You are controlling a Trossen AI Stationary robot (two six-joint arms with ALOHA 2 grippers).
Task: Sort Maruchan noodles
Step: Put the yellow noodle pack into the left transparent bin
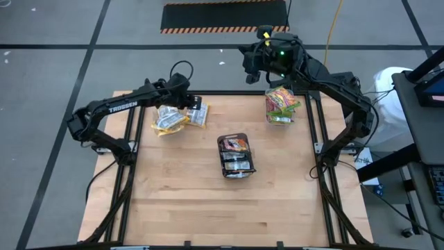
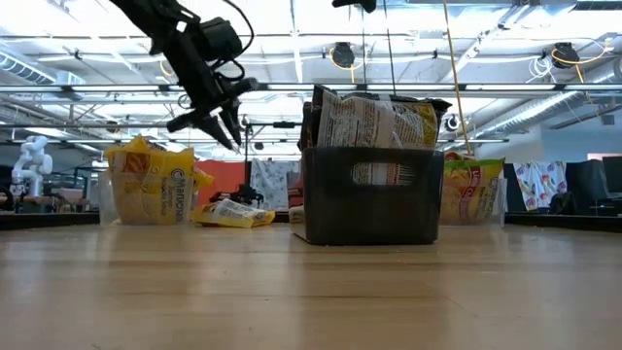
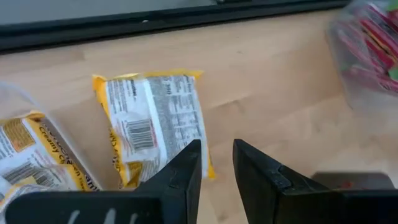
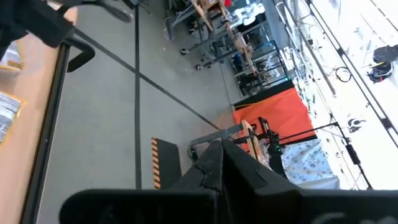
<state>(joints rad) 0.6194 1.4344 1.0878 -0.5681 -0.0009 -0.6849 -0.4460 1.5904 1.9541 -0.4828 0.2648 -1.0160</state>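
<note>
Far left: clear tub (image 2: 148, 190) w/ yellow packets, sorted by colour it seems. Just beside it a loose yellow packet (image 3: 152, 124) lies flat on the table (image 1: 277, 194), outside the tub, maybe dropped short. Left gripper (image 1: 191, 104) hangs above it, fingers (image 3: 180, 174) spread a little, holding nothing. Centre: dark tray (image 1: 236, 156) packed w/ brown packets on edge, the supply probably. Right: second tub (image 1: 281, 105) w/ green/pink packets. Right gripper (image 1: 253, 59) parked high past the table's far edge, fingers pressed together, out of the way.
</note>
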